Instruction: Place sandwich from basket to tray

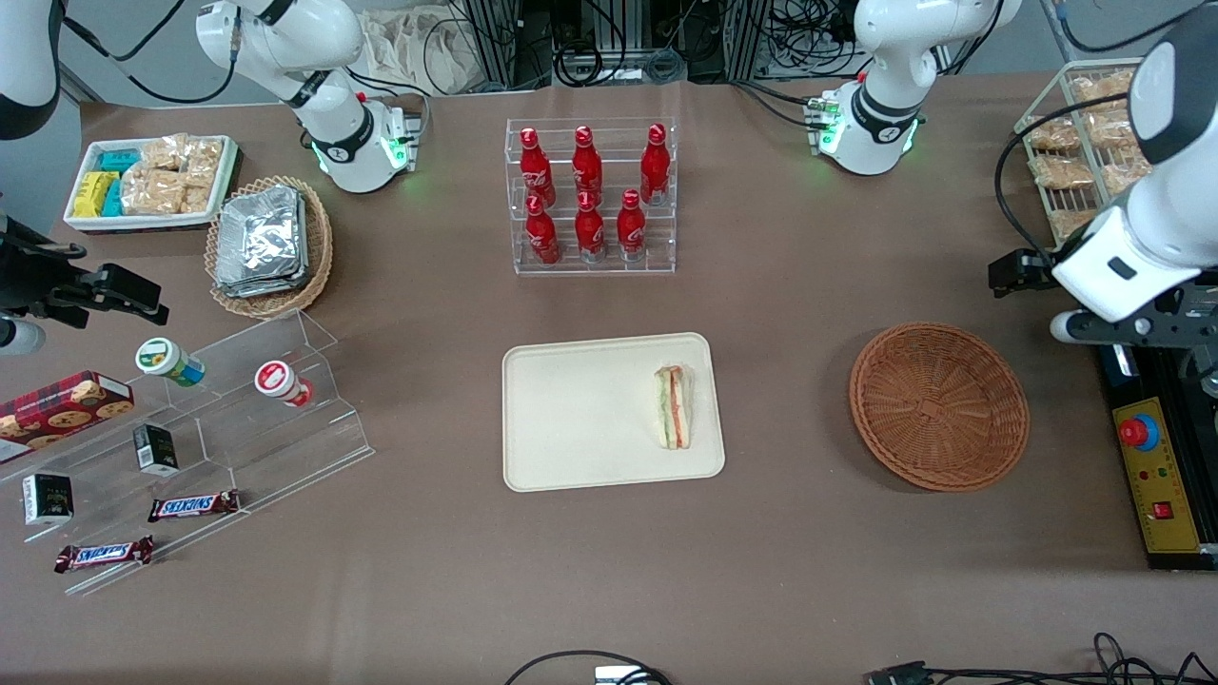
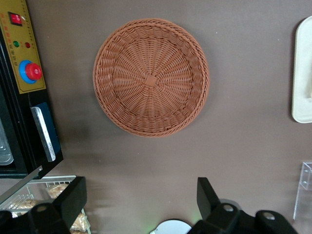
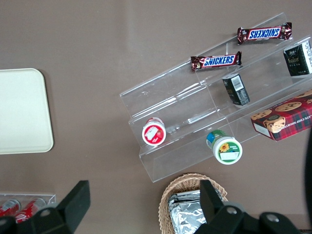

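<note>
The sandwich (image 1: pixel 673 406), a pale wedge with orange and green layers, lies on the cream tray (image 1: pixel 571 419), at the tray's end nearest the basket. The reddish-brown wicker basket (image 1: pixel 938 405) (image 2: pixel 151 77) holds nothing and sits toward the working arm's end of the table. My left gripper (image 1: pixel 1016 272) (image 2: pixel 141 191) hangs above the table beside the basket, farther from the front camera than it. Its fingers are open with only bare table between them. One edge of the tray (image 2: pixel 302 73) shows in the left wrist view, and part of it (image 3: pixel 22 109) in the right wrist view.
A clear rack of red bottles (image 1: pixel 590 195) stands farther from the front camera than the tray. A black-and-yellow control box with a red button (image 1: pixel 1156 476) and a wire rack of snack packets (image 1: pixel 1085 152) line the working arm's end. A clear stepped shelf with snacks (image 1: pixel 190 428) sits toward the parked arm's end.
</note>
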You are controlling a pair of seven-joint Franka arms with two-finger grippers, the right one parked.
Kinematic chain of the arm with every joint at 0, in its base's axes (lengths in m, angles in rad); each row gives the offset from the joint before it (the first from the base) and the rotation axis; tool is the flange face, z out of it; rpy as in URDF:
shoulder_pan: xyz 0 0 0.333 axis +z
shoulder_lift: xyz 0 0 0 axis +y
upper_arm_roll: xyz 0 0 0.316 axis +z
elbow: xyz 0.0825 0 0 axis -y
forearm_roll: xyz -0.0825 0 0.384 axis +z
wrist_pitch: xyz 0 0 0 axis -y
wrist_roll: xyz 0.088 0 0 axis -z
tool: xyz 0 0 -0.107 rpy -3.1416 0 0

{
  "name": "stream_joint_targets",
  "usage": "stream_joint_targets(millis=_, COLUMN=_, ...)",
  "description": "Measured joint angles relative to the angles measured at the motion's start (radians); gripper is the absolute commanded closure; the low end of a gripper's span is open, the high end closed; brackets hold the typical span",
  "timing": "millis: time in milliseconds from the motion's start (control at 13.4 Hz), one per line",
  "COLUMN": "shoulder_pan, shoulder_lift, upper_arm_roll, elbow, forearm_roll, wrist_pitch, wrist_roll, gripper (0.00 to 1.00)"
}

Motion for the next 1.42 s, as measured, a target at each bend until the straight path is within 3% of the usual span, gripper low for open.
stream_joint_targets(millis=298, shoulder_pan=-0.195, shoulder_lift=-0.047, upper_arm_roll=0.181, elbow=-0.050, forearm_roll=-0.027, wrist_pitch=0.076, wrist_roll=0.000, gripper=0.00)
stream_joint_targets(millis=522, shoulder_pan=-0.201, shoulder_lift=-0.042, upper_arm_roll=0.193, elbow=-0.030, forearm_roll=-0.066, wrist_pitch=0.085, wrist_roll=0.000, gripper=0.00)
stream_joint_targets(millis=1416, shoulder_pan=-0.201, shoulder_lift=-0.015, upper_arm_roll=0.204, elbow=0.007, forearm_roll=-0.068, wrist_pitch=0.007, wrist_roll=-0.001, gripper=0.00)
